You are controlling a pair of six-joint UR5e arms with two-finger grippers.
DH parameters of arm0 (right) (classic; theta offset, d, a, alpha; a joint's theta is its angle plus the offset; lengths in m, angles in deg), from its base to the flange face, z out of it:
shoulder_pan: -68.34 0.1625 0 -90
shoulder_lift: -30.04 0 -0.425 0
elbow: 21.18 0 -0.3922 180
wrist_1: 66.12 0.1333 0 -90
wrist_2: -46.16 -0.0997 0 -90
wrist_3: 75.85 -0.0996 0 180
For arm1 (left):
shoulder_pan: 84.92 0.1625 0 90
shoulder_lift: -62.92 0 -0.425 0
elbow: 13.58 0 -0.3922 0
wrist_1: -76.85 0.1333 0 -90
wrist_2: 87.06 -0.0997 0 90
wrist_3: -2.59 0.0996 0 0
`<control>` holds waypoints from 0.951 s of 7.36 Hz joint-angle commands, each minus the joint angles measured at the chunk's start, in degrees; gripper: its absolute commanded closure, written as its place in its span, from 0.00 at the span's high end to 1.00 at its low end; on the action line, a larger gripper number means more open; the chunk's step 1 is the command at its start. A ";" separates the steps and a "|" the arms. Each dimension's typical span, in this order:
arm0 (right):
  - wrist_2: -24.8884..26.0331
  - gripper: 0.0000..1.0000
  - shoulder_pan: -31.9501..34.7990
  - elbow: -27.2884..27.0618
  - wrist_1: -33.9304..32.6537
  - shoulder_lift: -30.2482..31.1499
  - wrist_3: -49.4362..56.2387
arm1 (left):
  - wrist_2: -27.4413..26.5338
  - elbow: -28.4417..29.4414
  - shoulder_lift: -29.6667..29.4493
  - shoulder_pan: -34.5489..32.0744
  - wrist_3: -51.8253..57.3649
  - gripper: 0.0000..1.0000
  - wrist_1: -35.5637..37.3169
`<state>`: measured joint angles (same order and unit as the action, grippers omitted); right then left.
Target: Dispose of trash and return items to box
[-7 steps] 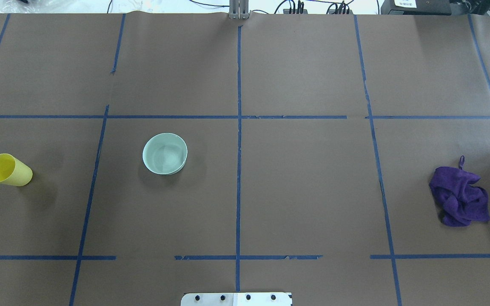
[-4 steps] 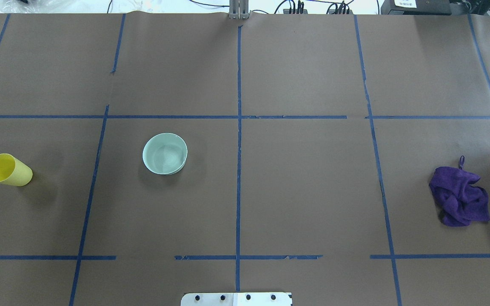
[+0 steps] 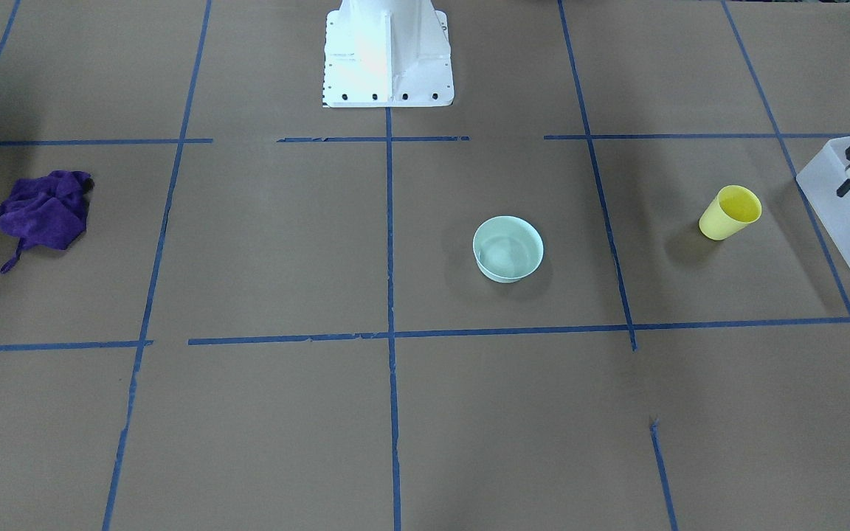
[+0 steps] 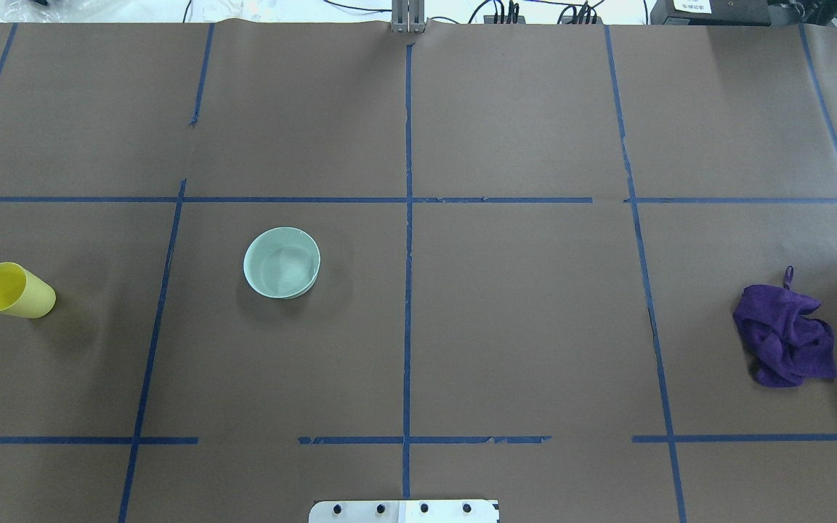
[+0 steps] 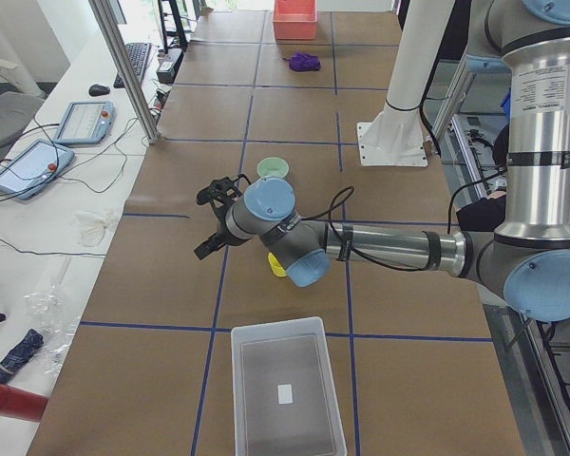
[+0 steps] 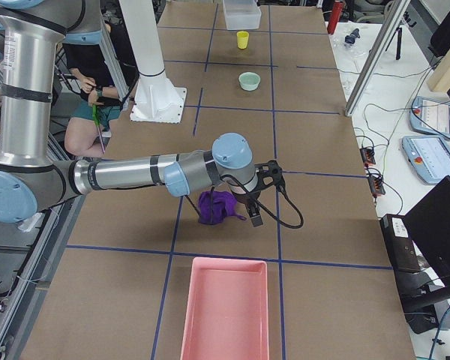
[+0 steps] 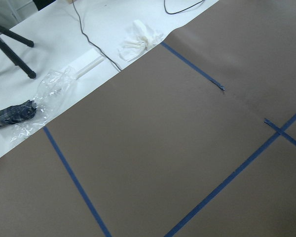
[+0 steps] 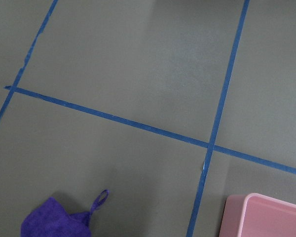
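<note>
Left claw hovering above tabletop, jaws apart, empty. Right claw hanging near rag, jaws apart, empty. Cup, bowl sitting upright on tabletop, outside box; cup nearer box.

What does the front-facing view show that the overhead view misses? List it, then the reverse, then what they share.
Front-facing only: the box and the left gripper, fingers spread, at the frame's right edge. Overhead only: cables beyond the table's far edge. Both: the yellow cup, the green bowl and the purple rag.
</note>
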<state>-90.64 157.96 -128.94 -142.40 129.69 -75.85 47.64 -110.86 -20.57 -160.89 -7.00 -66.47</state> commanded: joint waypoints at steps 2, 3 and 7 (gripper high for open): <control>-0.05 1.00 0.03 0.01 0.43 0.54 -1.83 | -16.17 -0.73 5.34 12.40 -22.23 0.82 -5.57; -0.05 1.00 0.03 0.01 0.43 0.54 -1.84 | -16.48 -0.73 5.70 14.69 -27.01 0.65 -5.92; 0.39 1.00 0.03 0.10 0.61 1.59 -1.67 | -17.63 -0.64 8.95 19.80 -27.14 0.61 -6.36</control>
<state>-90.41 157.99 -128.88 -141.87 130.81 -77.60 30.13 -111.53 -12.53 -142.41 -34.04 -72.71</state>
